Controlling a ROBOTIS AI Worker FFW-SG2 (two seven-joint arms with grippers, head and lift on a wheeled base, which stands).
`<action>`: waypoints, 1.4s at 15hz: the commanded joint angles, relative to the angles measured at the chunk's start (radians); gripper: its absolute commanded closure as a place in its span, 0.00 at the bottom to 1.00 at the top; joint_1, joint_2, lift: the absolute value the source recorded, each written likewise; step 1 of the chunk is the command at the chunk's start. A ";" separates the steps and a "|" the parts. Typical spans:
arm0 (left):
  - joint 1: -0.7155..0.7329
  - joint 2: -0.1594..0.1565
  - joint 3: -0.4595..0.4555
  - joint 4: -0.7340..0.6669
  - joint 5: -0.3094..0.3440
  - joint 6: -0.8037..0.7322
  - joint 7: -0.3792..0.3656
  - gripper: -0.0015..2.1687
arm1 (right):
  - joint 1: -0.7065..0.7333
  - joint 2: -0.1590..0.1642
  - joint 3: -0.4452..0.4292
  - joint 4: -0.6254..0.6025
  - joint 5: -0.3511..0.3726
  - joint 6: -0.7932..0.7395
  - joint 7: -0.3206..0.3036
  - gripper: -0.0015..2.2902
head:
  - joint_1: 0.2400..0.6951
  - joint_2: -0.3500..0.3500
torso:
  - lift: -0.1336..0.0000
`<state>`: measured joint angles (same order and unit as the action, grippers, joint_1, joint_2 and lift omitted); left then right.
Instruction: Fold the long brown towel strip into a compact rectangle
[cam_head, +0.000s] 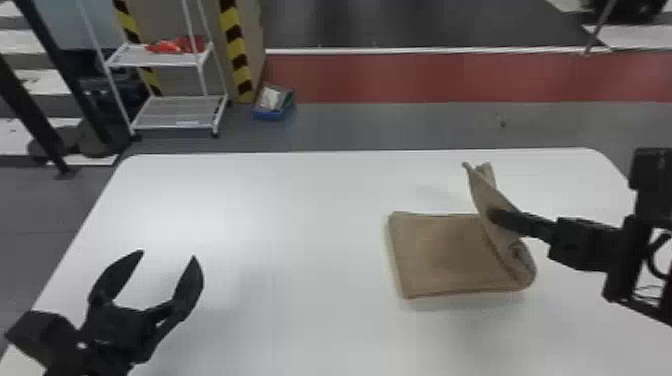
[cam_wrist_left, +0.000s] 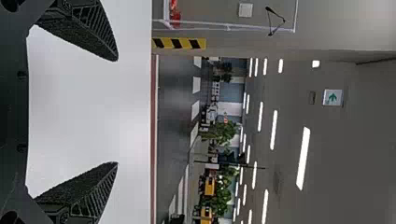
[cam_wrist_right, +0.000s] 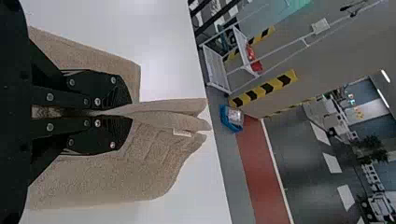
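Note:
The brown towel (cam_head: 445, 255) lies partly folded on the right half of the white table, its right portion lifted and curled over. At that raised part, my right gripper (cam_head: 495, 216) comes in from the right. The right wrist view has my right gripper (cam_wrist_right: 123, 112) shut on the towel (cam_wrist_right: 163, 114), whose layers are pinched between the fingers and stick out beyond them. Over the table's left front area, away from the towel, my left gripper (cam_head: 167, 255) stands open; in the left wrist view, nothing is between the fingers of my left gripper (cam_wrist_left: 116, 112).
The white table (cam_head: 300, 200) spans the work area, with its far edge behind the towel. Beyond it on the floor stand a white wire shelf (cam_head: 175, 112) and a blue box (cam_head: 272, 102), both towards the left.

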<state>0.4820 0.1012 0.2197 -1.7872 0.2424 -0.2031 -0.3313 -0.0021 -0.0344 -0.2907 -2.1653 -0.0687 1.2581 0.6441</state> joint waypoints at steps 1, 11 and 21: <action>0.001 0.002 0.003 0.011 0.003 -0.006 0.000 0.04 | 0.010 0.022 0.097 -0.018 0.055 0.005 0.000 0.65 | 1.00 0.63 | 0.06; -0.006 0.000 0.007 0.040 0.006 -0.018 -0.008 0.04 | 0.028 0.033 0.375 0.142 0.184 -0.176 -0.026 0.00 | 1.00 0.84 | 0.06; -0.002 -0.001 0.007 0.038 0.009 -0.025 -0.012 0.04 | -0.029 0.033 0.386 0.285 0.250 -0.308 -0.070 0.80 | 1.00 0.84 | 0.06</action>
<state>0.4802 0.0997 0.2283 -1.7477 0.2516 -0.2277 -0.3436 -0.0058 -0.0002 0.0566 -1.9305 0.1436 0.9534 0.5778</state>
